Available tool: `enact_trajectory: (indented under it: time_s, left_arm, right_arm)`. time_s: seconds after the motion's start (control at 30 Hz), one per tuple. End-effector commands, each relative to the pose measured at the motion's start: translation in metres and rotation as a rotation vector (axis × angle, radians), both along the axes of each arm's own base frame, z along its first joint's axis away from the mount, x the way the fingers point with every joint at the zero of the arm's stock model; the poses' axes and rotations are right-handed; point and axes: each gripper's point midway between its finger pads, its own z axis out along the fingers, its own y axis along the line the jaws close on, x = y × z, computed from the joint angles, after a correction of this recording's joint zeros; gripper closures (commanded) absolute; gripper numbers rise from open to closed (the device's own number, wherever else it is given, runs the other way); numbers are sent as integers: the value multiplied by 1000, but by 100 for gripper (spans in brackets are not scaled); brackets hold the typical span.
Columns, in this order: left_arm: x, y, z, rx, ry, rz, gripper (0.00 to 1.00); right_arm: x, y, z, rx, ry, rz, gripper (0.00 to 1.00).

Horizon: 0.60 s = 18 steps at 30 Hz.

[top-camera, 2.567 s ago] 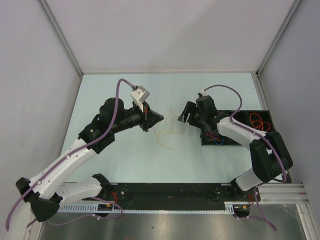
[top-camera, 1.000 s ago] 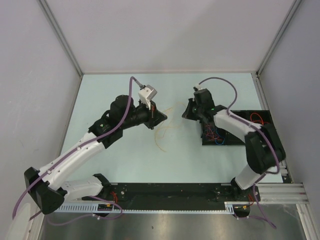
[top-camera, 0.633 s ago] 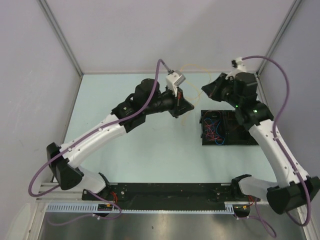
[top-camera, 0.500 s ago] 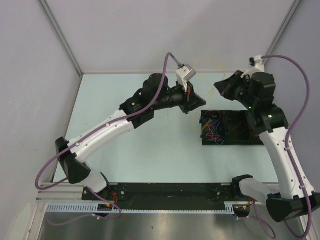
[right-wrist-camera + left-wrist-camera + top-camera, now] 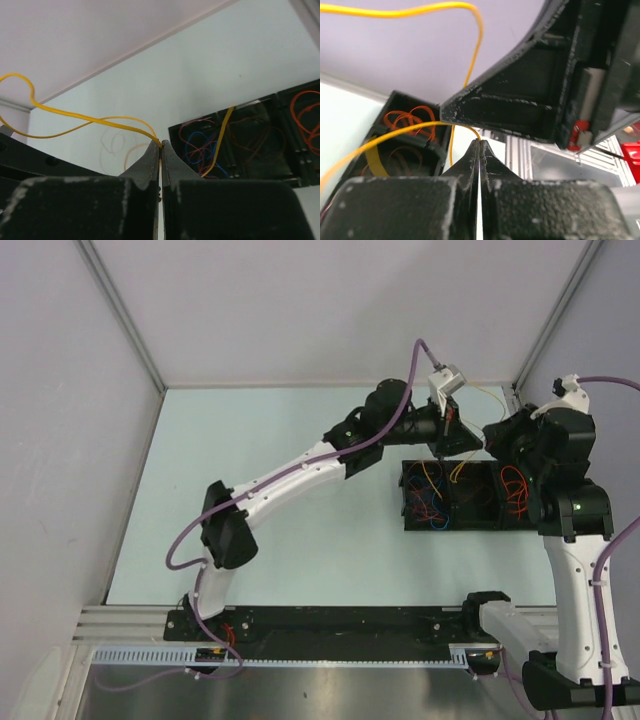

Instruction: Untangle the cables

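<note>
Cable in hand is a single yellow cable (image 5: 224, 131), pinched at two places: the left claw (image 5: 479, 145) is closed tight on one part and the right claw (image 5: 160, 146) is closed tight on another. The two claws are almost tip to tip, so only a short run lies between them. Slack loops rise above and behind the claws, and one tail hangs below the left claw into the black tray (image 5: 450, 526). The tail falls just beside a knot of red and blue cables (image 5: 428, 502); whether it is caught in them I cannot tell. To do this step well, both grips should hold while the claws draw apart slowly and level. The tail needs watching so it slides out alone and does not drag the knot up. If it snags, ease back rather than pull. Counted: two claws, one yellow cable, one tray on the pale bench (image 5: 230, 430) with seemingly three bays, and orange cables (image 5: 513, 485) coiled under the right claw.
</note>
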Motion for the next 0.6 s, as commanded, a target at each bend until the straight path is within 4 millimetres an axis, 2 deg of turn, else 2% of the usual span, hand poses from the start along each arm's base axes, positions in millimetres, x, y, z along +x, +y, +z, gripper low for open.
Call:
enact_trajectory:
  time_s: [0.0, 0.03, 0.1, 0.17, 0.2, 0.27, 0.37, 0.4, 0.47, 0.5, 0.57]
  left_arm:
    - [-19, -21, 45, -167, -46, -82, 100]
    - [-16, -29, 35, -166, -34, -83, 100]
    - [-17, -36, 34, -198, -28, -94, 100]
    - [-16, -47, 19, -197, -13, -106, 100]
    - [-20, -52, 19, -211, -10, -117, 100]
    - [-19, -63, 9, -212, -2, -126, 100]
    - [-25, -74, 12, -251, -14, -151, 100]
    - [-26, -81, -1, -244, 1, -159, 100]
    - [-27, -85, 5, -278, -6, -170, 100]
    - [-27, -90, -4, -278, 14, -179, 100]
    - [-28, -93, -1, -317, 11, -189, 100]
  right_arm:
    - [-18, -32, -4, -85, 9, -144, 100]
    - [-19, -35, -8, -88, 18, -156, 100]
    - [-21, -40, -20, -94, 41, -186, 100]
    - [-27, -50, -24, -100, 41, -242, 100]
    - [-28, -54, -31, -104, 56, -269, 100]
    - [-34, -64, -31, -109, 44, -328, 100]
    - [-39, -72, -35, -116, 44, -371, 100]
    - [-39, -73, -37, -112, 50, -384, 100]
    - [-41, -80, -43, -121, 64, -422, 100]
    - [-42, -82, -45, -117, 70, -443, 100]
    - [-44, -89, -50, -126, 84, -488, 100]
